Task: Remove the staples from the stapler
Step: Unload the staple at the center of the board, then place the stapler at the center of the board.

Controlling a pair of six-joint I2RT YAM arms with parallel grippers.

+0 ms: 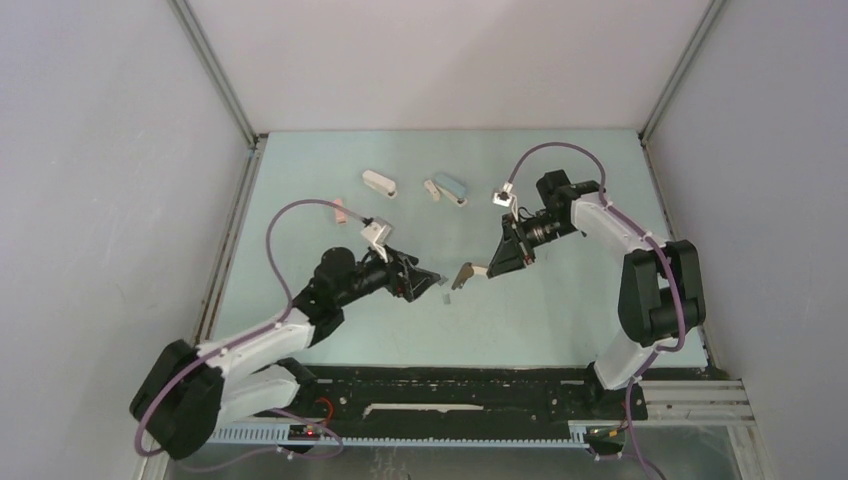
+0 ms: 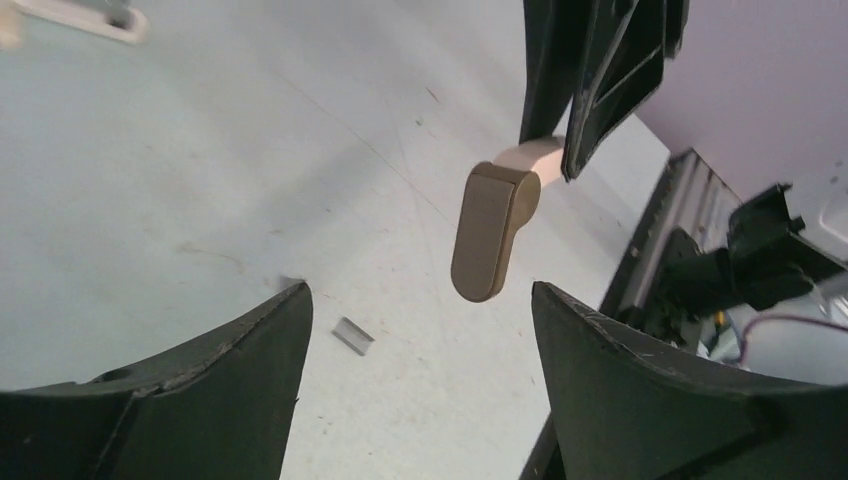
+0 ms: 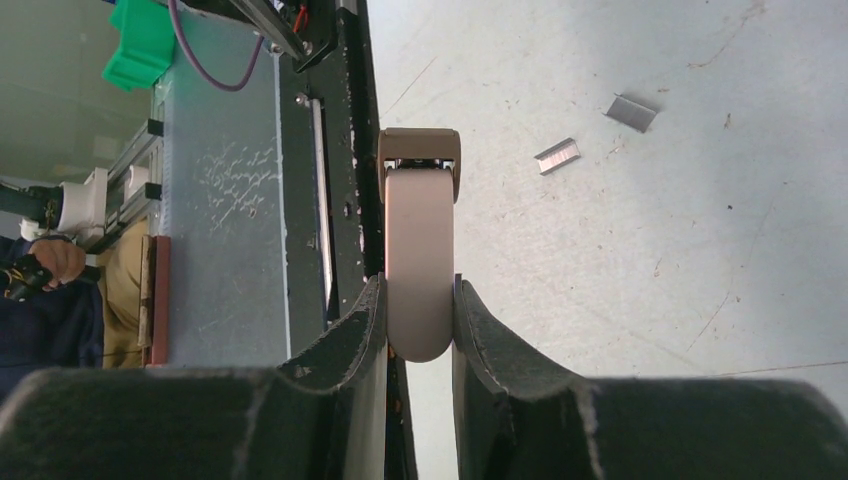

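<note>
Bright, even light; wrist-view near edges perhaps blurred.

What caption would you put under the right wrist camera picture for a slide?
Right hand grips a beige stapler; two loose staple strips lie on the table nearby.

we see the staples [image 3: 557, 155] as bare grey metal, ridged and faintly shiny. the bench [image 3: 620, 300] under them has a pale green top that looks matt and smooth, lightly scuffed with dark specks and fine scratches. the beige stapler [image 3: 419, 260] looks like smooth plastic with a soft satin sheen. the fingers [image 3: 330, 400] of the right gripper [image 3: 418, 300] are black, matt and finely grainy; those of the left gripper [image 2: 420, 300] look the same. along the bench's near edge the black rail [image 1: 480, 385] looks worn and chipped.
</note>
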